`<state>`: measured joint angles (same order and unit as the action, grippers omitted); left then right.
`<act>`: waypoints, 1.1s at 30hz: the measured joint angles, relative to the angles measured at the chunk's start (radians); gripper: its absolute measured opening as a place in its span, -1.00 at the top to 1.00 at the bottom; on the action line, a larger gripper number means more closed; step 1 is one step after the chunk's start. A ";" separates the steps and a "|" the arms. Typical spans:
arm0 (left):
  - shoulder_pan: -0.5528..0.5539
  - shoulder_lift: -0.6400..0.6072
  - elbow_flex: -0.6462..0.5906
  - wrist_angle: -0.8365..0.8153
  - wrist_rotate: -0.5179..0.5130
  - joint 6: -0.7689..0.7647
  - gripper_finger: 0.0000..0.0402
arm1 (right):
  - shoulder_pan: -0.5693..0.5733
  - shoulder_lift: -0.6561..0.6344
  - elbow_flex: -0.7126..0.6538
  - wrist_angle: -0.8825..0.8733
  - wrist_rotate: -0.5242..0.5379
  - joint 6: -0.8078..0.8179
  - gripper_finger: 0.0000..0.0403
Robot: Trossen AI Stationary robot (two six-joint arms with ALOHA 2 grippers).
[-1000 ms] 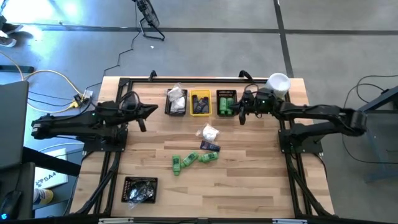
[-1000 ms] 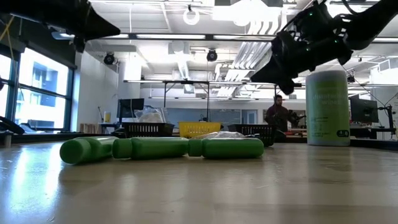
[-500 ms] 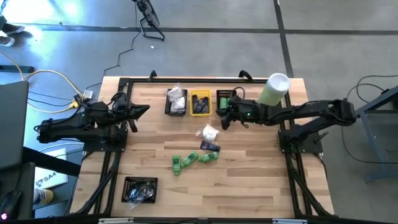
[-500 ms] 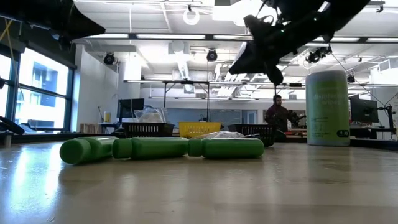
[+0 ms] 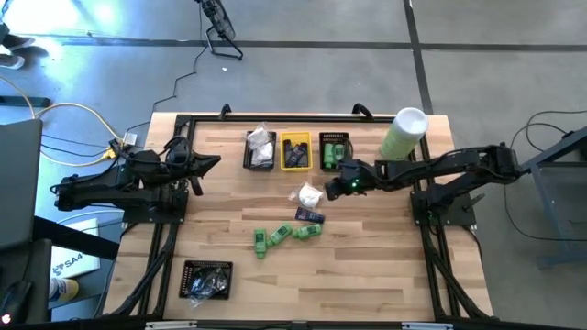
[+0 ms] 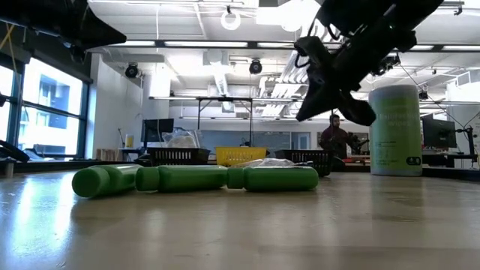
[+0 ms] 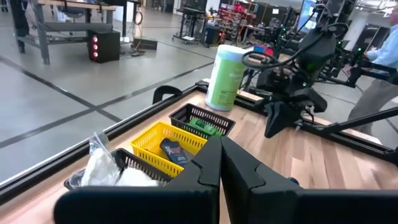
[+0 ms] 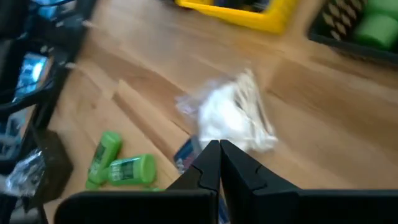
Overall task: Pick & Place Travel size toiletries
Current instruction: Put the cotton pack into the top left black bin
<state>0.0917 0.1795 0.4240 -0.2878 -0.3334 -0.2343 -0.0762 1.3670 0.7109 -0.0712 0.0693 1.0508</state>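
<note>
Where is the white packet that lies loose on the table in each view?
High view: white packet mid-table, below the yellow bin.
Low view: only a pale crinkly edge behind the green bottles.
Left wrist view: not in it.
Right wrist view: centre, ahead of the right gripper.
Shared landmark: the yellow bin.

One camera looks straight down on the whole surface (image 5: pixel 367 266); another sits level with it, close behind the green bottles (image 6: pixel 195 178). Each wrist camera faces forward, and both show the yellow bin (image 7: pixel 163 144).
</note>
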 joint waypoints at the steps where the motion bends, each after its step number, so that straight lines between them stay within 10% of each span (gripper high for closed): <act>1: 0.000 0.000 0.000 0.000 -0.002 0.006 1.00 | 0.000 0.000 0.000 -0.015 0.001 0.022 0.99; 8: 0.000 0.000 0.000 0.000 -0.002 0.047 1.00 | -0.003 0.014 0.000 -0.057 -0.079 0.125 0.82; 23: 0.000 0.000 0.000 0.000 -0.002 0.046 1.00 | -0.004 0.206 -0.001 0.040 -0.118 0.473 -0.59; 33: 0.000 0.000 0.001 0.000 -0.001 0.046 1.00 | -0.004 0.336 0.000 0.256 -0.051 0.572 -0.55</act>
<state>0.0916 0.1799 0.4248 -0.2878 -0.3342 -0.1883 -0.0803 1.7028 0.7107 0.1844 0.0181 1.6229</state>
